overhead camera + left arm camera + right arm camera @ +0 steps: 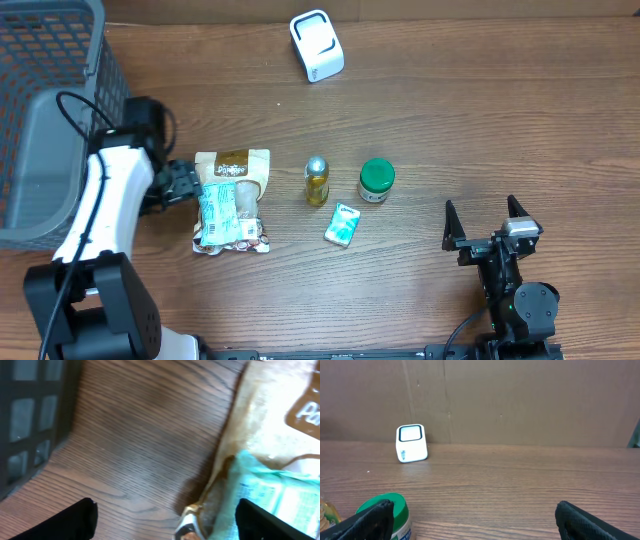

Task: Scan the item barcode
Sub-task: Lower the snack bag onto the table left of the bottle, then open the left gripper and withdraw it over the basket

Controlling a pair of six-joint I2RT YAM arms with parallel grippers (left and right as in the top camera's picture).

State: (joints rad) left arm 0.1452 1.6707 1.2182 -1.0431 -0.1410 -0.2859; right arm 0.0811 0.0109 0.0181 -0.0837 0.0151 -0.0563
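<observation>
Hovering wide open and empty beside the teal snack packet (222, 212) on the left of the desk (450, 120), the left jaws should pinch its edge, keeping the barcode clear for the far scanner (316, 45).

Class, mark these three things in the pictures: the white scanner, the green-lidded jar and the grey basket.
white scanner (317, 45): overhead view, on its top face.
green-lidded jar (377, 175): overhead view, on the green lid.
grey basket (60, 45): overhead view, on its mesh wall.
</observation>
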